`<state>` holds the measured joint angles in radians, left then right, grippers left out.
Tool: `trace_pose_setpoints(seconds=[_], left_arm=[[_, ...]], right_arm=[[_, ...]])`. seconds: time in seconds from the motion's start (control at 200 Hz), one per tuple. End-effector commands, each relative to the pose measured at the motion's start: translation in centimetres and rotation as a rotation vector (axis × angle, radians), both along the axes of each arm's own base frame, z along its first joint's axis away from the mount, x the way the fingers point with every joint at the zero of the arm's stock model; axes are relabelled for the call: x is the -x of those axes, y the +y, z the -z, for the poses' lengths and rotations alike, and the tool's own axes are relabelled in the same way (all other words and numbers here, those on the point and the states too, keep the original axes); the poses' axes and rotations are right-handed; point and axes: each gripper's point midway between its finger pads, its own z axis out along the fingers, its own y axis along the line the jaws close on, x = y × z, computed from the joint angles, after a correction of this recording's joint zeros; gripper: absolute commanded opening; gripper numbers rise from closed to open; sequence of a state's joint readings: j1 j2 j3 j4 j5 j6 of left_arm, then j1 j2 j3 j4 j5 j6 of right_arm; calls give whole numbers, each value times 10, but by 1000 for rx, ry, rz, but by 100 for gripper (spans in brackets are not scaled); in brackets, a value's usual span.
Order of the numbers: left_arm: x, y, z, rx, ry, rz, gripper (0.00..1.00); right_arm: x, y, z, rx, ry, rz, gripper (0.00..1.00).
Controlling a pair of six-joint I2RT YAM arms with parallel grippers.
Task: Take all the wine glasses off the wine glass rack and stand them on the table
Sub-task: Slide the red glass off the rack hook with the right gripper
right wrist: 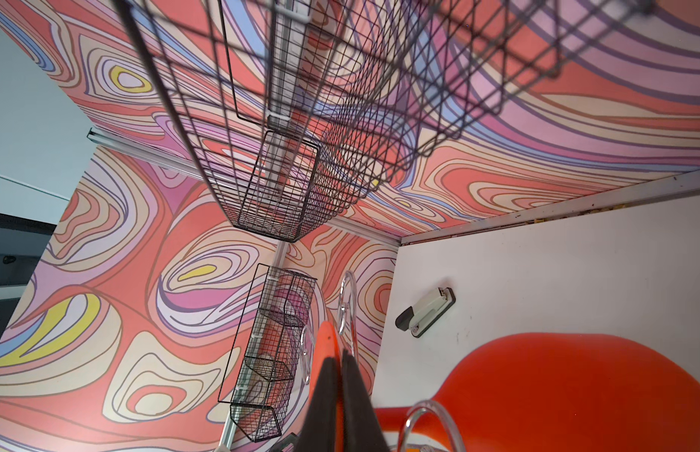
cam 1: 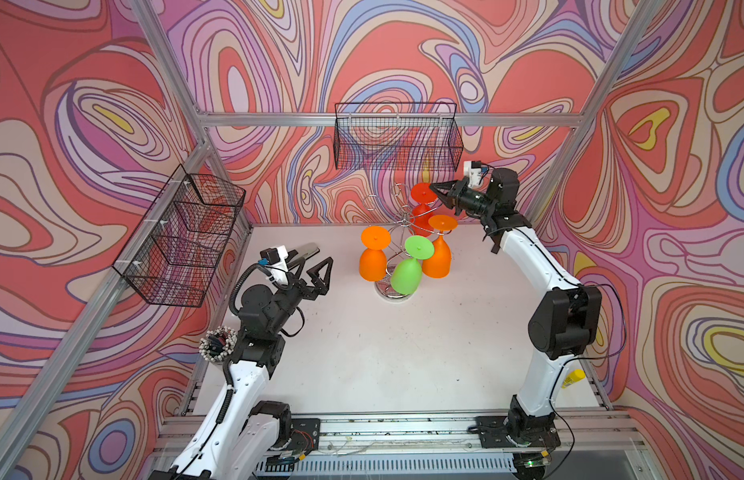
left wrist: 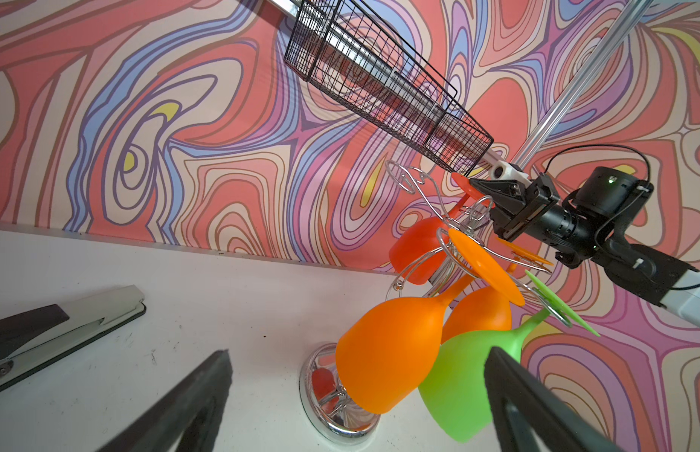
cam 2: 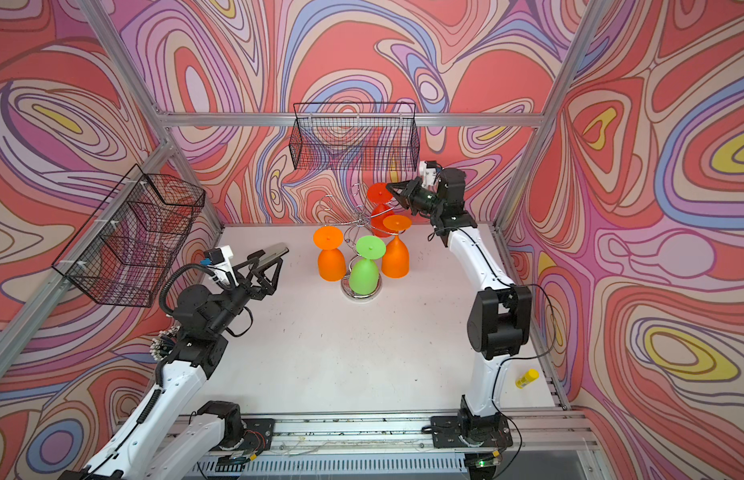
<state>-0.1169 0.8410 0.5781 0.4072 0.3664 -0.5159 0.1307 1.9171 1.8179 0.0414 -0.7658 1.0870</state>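
1. Wine glass for this task, as I judge it, is the red wine glass. It hangs bowl-down on the wine glass rack in the upper middle of both top views, on the side of the rack nearest the back wall.
2. The right gripper is closed on the rim of that glass's round foot. In the right wrist view its fingers pinch the thin red disc edge-on, and the red bowl fills the lower right of the frame.
3. Done, by my reading: the reach and the grasp. Left to do: slide the foot out of its curled hook and carry the glass clear. A chrome loop sits just beside the stem in the right wrist view, so the glass looks not yet free.
4. The left gripper stands wide open and holds nothing. It is above the bench left of centre, well apart from the rack.
5. Glasses, counted: four, all hanging on the rack. They are the red one, a left orange glass, a right orange glass and a green glass.
6. Other things, counted:
   - one rack
   - two black wire baskets, a back basket and a side basket
   - one stapler on the bench
   - one small yellow tube at the lower right
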Motion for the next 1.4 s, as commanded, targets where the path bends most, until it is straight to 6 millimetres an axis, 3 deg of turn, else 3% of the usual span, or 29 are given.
trace_pose_setpoints(seconds=[0.0, 0.851, 1.232, 1.397], left_arm=[[2, -1, -5, -11, -23, 7, 100], [2, -1, -6, -13, -26, 8, 100], [2, -2, -5, -10, -24, 11, 100], [2, -2, -5, -10, -24, 12, 100]], right_arm=[[-6, 0, -7, 23, -33, 21, 0], [-22, -5, -9, 112, -51, 67, 0], [-25, -26, -9, 131, -60, 144, 0], [-23, -44, -12, 128, -64, 189, 0]])
